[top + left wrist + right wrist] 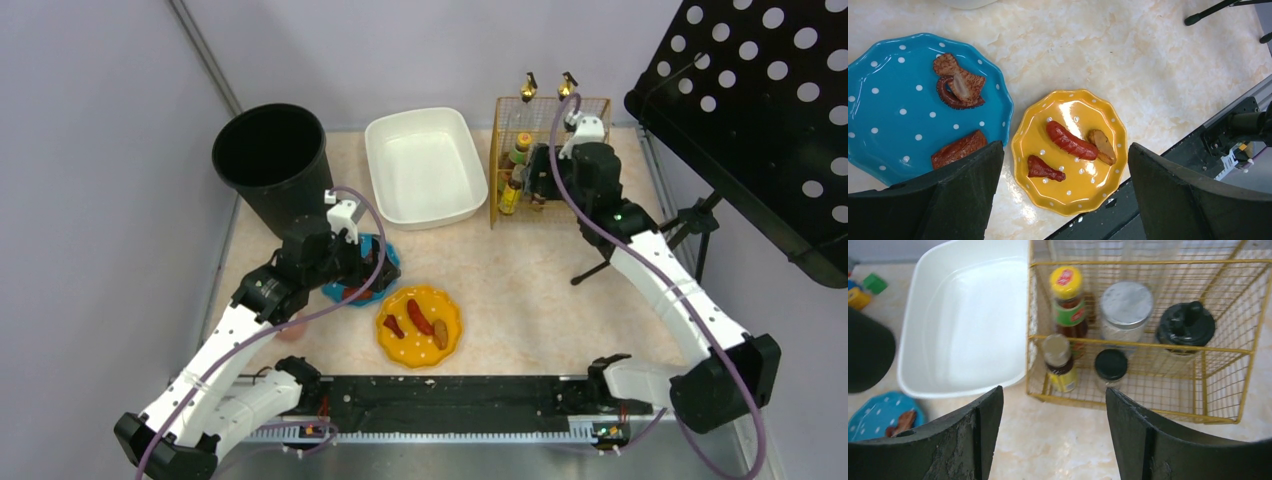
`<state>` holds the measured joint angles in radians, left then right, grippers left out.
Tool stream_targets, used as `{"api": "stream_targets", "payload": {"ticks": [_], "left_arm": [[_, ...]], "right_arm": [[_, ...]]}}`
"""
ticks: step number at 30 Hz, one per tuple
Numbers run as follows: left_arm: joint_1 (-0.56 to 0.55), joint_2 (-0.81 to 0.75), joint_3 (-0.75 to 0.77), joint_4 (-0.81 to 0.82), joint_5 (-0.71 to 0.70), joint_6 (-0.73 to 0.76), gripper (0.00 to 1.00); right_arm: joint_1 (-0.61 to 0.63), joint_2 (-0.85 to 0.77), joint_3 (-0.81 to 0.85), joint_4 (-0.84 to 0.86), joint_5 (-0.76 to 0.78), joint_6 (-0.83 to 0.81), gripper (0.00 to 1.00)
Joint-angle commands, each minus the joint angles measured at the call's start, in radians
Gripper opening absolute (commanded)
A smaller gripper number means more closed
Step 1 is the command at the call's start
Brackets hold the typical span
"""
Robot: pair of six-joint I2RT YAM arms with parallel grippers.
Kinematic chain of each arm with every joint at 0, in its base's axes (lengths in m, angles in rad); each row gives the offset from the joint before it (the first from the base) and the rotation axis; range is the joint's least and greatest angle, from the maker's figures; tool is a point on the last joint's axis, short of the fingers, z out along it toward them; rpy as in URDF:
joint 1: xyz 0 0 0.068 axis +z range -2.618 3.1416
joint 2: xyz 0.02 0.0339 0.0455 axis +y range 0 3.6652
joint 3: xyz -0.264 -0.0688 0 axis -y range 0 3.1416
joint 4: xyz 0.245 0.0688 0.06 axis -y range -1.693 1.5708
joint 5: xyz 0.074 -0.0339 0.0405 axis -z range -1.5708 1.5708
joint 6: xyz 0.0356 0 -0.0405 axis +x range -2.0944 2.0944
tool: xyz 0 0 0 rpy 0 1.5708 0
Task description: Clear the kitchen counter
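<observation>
My left gripper (1064, 150) hangs released beside the yellow plate (1073, 199) on the kitchen counter (520, 290); tilt it in lifting and the sausage (1070, 141) could slide off. My right gripper (1053, 392), also unclenched, faces the wire basket (1148, 344), whose mesh could snag a finger

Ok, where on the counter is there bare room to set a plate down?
Bare counter lies right of the yellow plate, in front of the wire rack and white basin. Crowded on the left: blue plate, black bin.
</observation>
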<state>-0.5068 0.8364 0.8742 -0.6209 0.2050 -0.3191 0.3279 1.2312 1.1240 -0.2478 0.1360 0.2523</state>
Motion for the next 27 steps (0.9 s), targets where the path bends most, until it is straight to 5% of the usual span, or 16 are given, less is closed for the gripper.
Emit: {"api": "stream_targets", "payload": {"ticks": [1, 14, 27], "left_arm": [[-0.005, 0.01, 0.002, 0.005, -0.027, 0.009, 0.98], [-0.005, 0.051, 0.006, -0.005, -0.064, -0.001, 0.97], [-0.008, 0.068, -0.029, -0.058, -0.082, -0.187, 0.95]], "right_arm": [[0.116, -0.065, -0.022, -0.055, -0.004, -0.033, 0.73], [0.365, -0.107, -0.144, -0.058, -0.151, 0.011, 0.73], [0.506, -0.022, -0.32, 0.066, -0.155, 0.051, 0.73]]}}
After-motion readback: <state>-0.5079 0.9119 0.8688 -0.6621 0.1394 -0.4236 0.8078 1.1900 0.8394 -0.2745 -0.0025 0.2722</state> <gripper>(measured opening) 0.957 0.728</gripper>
